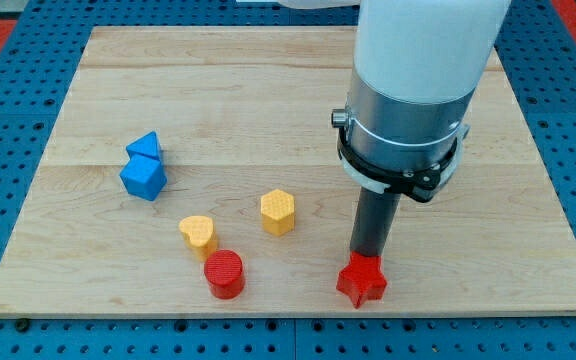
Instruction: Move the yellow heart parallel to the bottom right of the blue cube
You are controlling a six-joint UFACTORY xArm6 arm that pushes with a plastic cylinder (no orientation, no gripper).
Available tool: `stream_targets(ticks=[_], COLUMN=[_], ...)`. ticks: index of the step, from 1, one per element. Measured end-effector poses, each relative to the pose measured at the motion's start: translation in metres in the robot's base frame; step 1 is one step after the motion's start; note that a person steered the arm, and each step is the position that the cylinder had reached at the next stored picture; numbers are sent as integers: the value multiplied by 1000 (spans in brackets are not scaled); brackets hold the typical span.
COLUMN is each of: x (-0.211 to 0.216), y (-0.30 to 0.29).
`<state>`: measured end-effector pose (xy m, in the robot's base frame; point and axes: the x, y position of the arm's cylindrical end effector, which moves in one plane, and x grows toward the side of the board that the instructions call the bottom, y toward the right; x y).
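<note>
The yellow heart (198, 234) lies on the wooden board (288, 100), left of centre near the view's bottom. The blue cube (144, 178) sits up and to its left, with a blue triangular block (146, 148) touching its upper side. My tip (368, 254) is far to the right of the heart, its end right behind the red star (362, 283) and seemingly touching it. The arm's white and grey body (413, 90) rises above the rod.
A yellow hexagon (278, 211) stands right of the heart. A red cylinder (224, 274) sits just below and right of the heart, almost touching it. The board's bottom edge runs close below the red blocks. Blue pegboard surrounds the board.
</note>
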<state>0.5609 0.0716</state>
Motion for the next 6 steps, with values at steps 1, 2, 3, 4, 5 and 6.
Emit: stream_targets(ticks=[1,2,3,4,5,6], x=[-5,-25,-14,-12,-12,-5], y=[-27,-64,-120,-160,-181,-181])
